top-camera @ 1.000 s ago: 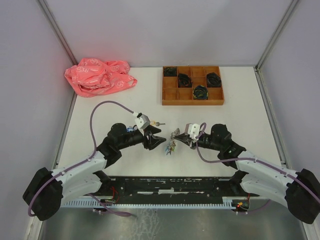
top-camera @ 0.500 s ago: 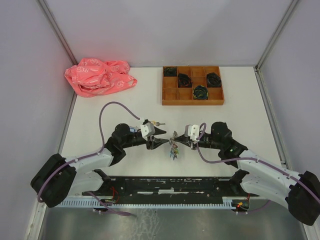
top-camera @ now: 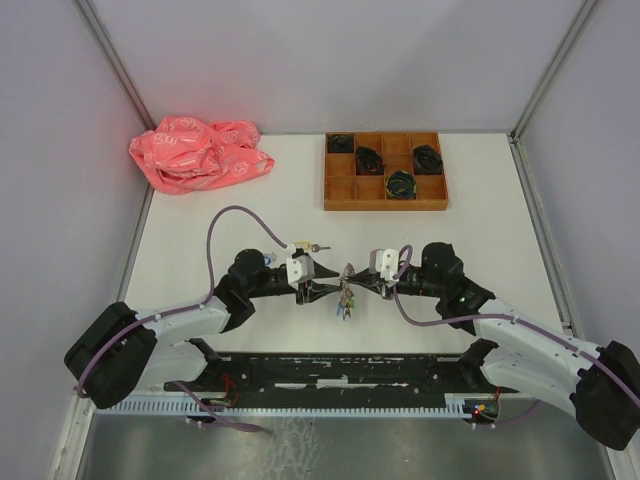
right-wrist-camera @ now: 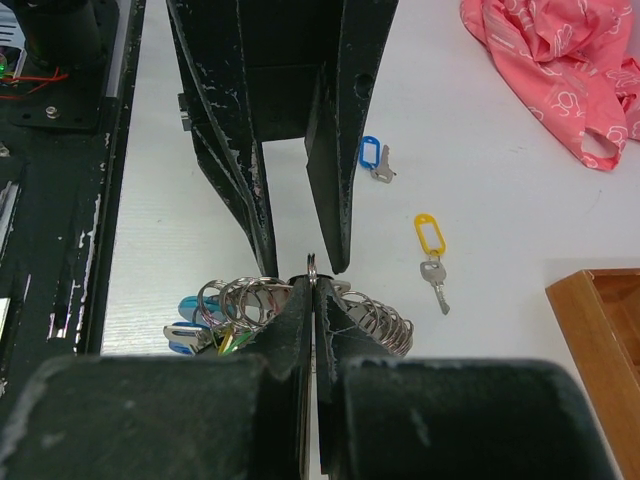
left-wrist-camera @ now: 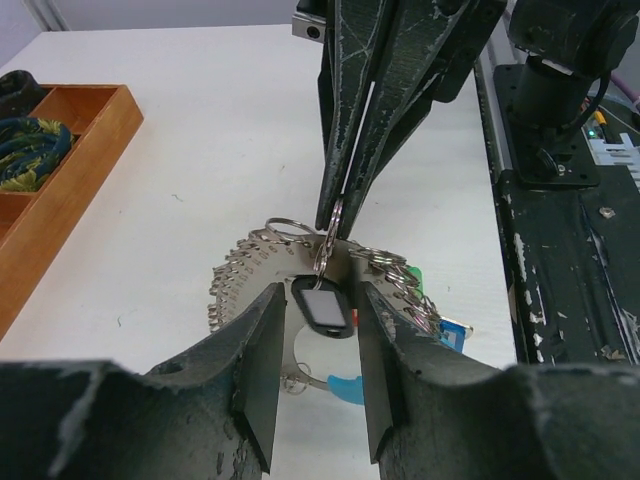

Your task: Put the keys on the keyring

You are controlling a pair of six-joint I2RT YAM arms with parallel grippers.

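Keyring (left-wrist-camera: 240,275) hangs mid-counter, close to the near edge, both arms at it.
Now the right gripper (top-camera: 358,288) is pinched tight on 1 small ring of it, while the left gripper (top-camera: 327,292) is partly open, its 2 fingers either side of a black tag (left-wrist-camera: 322,308). A blue-tagged key (right-wrist-camera: 372,158) and a yellow-tagged key (right-wrist-camera: 430,250) lie loose, left of centre.

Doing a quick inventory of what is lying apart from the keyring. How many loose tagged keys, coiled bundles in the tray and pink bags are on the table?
Loose keys: 2, a blue-tagged key and a yellow-tagged key
Coiled bundles in the wooden tray: 4
Pink bag: 1
Total: 7
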